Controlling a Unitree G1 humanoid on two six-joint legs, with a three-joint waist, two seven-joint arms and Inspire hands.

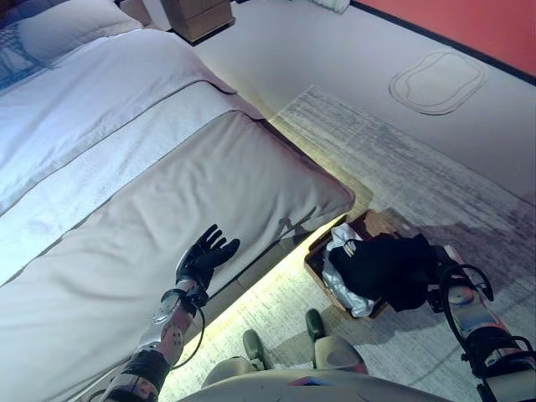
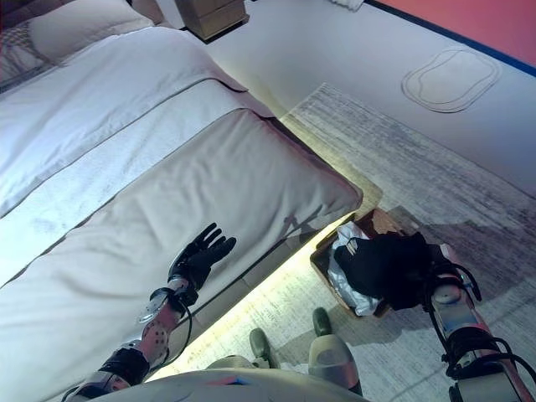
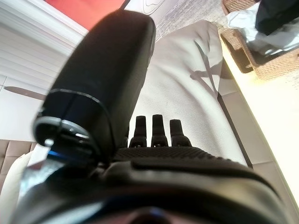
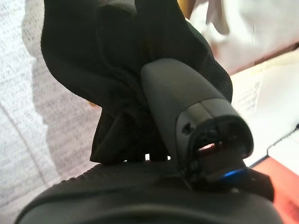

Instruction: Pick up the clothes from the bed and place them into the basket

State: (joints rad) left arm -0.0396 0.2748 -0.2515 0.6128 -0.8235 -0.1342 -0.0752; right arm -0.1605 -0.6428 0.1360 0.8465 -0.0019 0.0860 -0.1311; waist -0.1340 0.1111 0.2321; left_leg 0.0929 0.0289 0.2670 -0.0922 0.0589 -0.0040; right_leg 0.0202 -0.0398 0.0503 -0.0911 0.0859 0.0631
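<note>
1. Left hand (image 1: pixel 206 254): fingers spread and straight, holding nothing, poised above the bed (image 1: pixel 126 167) edge at 7 o'clock, out of the way.
2. Bed: no clothes visible on the stretch in view; pillows at 10 o'clock.
3. Basket (image 1: pixel 322 280): one, on the floor at 5 o'clock beside the bed, already holding one white garment (image 1: pixel 342 285).
4. Right hand (image 4: pixel 187 116): fingers closed on one black garment (image 1: pixel 389 268), held directly over the basket, judged ready for release.

bedroom: bed (image 1: pixel 167 167), pillows (image 1: pixel 67 29), nightstand (image 1: pixel 201 17)
</note>
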